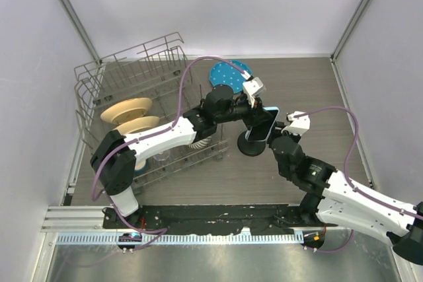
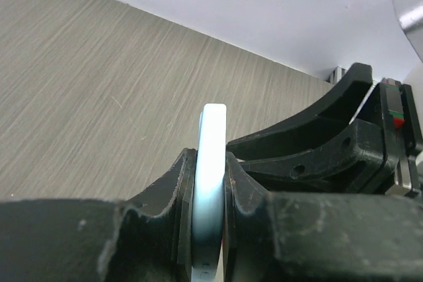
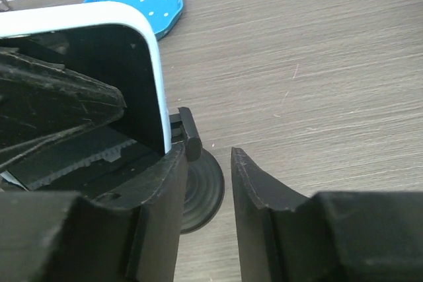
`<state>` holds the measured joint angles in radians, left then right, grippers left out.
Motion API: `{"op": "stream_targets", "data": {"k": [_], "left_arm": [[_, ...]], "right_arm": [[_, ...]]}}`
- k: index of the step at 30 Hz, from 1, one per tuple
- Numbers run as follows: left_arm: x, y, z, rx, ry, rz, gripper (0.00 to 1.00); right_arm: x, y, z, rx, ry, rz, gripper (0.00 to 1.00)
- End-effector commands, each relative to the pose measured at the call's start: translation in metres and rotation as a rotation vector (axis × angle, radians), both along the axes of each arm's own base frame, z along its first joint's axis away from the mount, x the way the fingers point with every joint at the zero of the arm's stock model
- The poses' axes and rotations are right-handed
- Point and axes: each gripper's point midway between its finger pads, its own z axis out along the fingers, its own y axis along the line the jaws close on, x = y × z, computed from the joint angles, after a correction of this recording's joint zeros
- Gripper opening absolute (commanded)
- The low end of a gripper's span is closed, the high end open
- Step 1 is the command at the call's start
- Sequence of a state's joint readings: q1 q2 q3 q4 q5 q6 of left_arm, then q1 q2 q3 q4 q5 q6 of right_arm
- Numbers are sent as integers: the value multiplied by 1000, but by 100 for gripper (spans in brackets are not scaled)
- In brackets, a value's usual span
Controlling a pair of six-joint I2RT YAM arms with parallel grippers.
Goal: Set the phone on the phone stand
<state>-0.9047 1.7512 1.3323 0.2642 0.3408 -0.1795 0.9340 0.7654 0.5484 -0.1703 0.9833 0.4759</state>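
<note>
Fingers of the left tool (image 2: 210,166) are clamped on the phone (image 2: 213,123), pinching it across its two flat faces so that its light blue edge stands up between the pads. That grip leaves the lower edge free, which I judge is what the cradle needs in order to receive it. In the overhead view the phone hangs tilted over the phone stand (image 1: 252,146), its lower end at the cradle; whether it is seated there I cannot tell.

The right tool (image 3: 210,163) has its fingers parted with nothing between them. It sits just beside the stand's small clamp, and the round base shows on the tabletop (image 3: 317,64) below. It looks placed to steady the stand or guide the phone's corner.

The left arm reaches from its base across the front of the wire dish rack (image 1: 132,90), wrist turned toward the right so the phone presents side-on. The right arm stretches forward and left from its base, wrist bent down toward the stand. A blue dotted plate (image 1: 230,74) lies flat on the tabletop behind the left wrist.
</note>
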Motion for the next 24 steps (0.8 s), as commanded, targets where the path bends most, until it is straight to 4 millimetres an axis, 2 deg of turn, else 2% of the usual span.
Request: {"op": "stream_targets", "data": {"k": [1,7,10,11,12,13,14,17,21,23,24], "left_arm": [[104,81,-104,272,-6,485,0],[100,80,-107,287,-10,456,0],[100,83,-110,299,-12,467,0],[101,85,-111,302,-14,466,0],[99,84,-110,299,-16,460,0],[97,82,-109,298,-16,446,0],[95,82,-109,299,-17,433,0],[83,76,-103,284,-10,357,0],[59,70,-94,251,19,222,0],[44,67,-86,218,28,137,0],[39,67,-82,204,28,111,0]], "right_arm": [[-49,94,48,248,11,534,42],[-74,107,52,272,63,694,44],[-86,110,69,333,40,762,45],[-86,104,71,350,43,733,46],[-83,93,80,362,22,684,47],[-79,80,72,318,45,628,48],[-65,58,70,274,20,492,53],[-48,16,62,151,1,276,61],[-34,11,57,61,-3,209,66],[-23,17,58,46,-3,228,69],[-16,23,53,27,17,306,69]]}}
